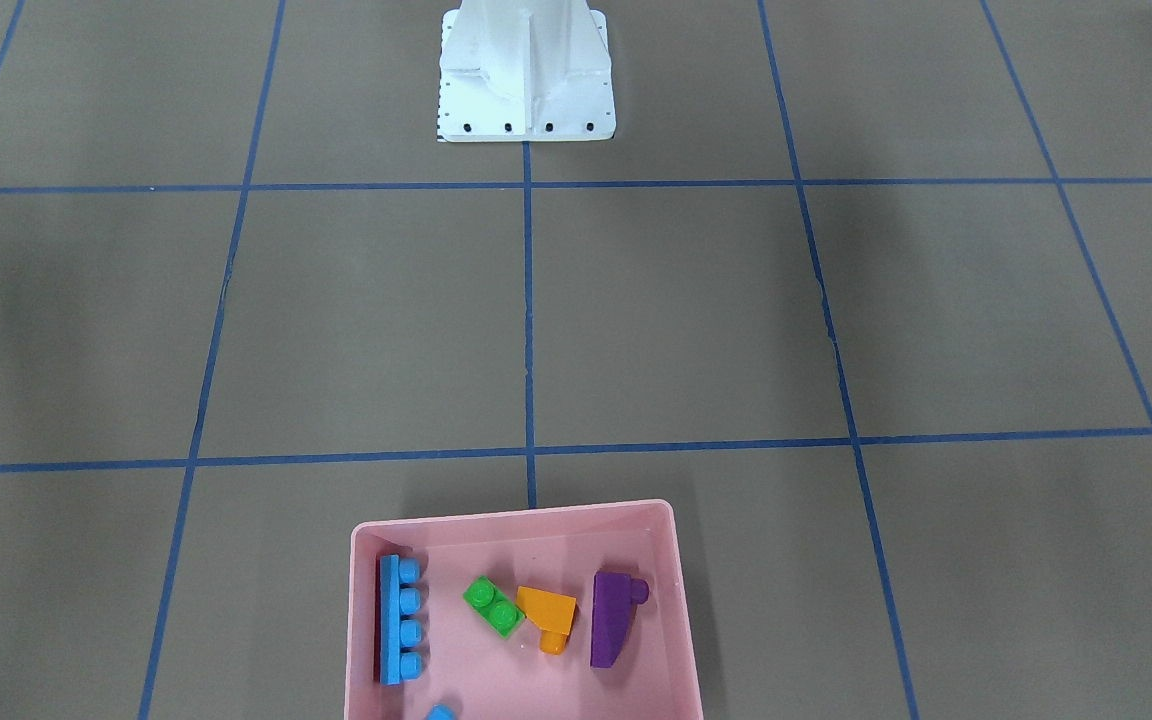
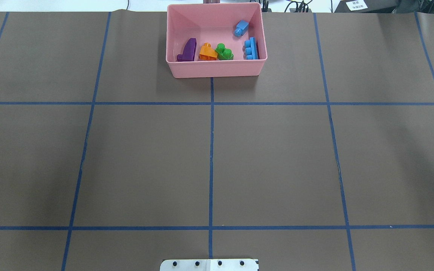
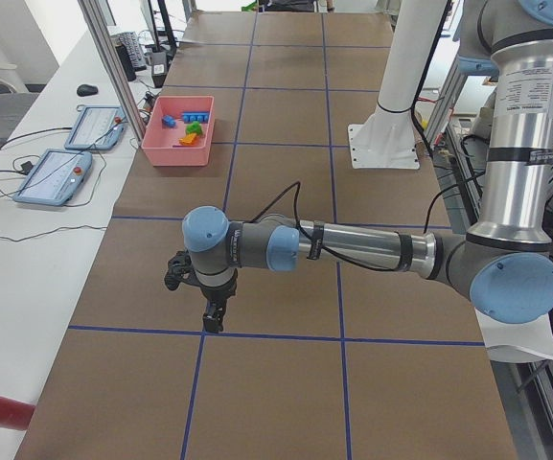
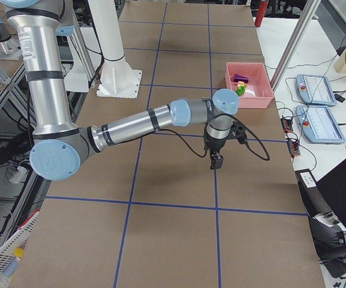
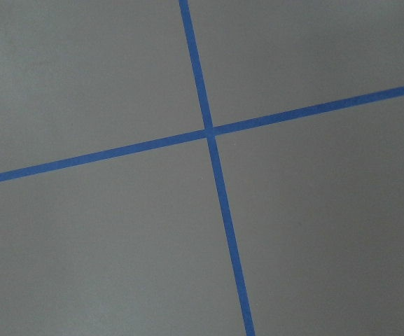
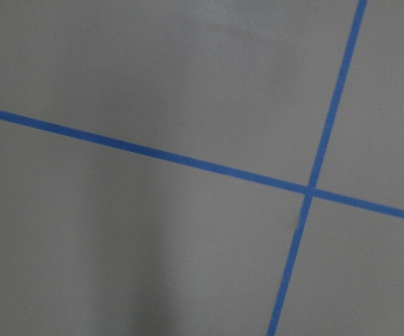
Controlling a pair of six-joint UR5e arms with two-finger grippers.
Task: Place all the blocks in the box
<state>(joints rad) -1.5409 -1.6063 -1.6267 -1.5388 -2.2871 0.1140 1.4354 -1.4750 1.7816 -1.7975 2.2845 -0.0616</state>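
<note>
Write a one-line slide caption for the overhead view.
Five blocks lie inside the pink box at the far edge of the table.

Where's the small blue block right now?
Overhead view: the small blue block lies inside the pink box, near its far right corner, beyond the long blue brick.

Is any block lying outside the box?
No, the purple block, orange block, green block, long blue block and small blue block all lie inside the box.
</note>
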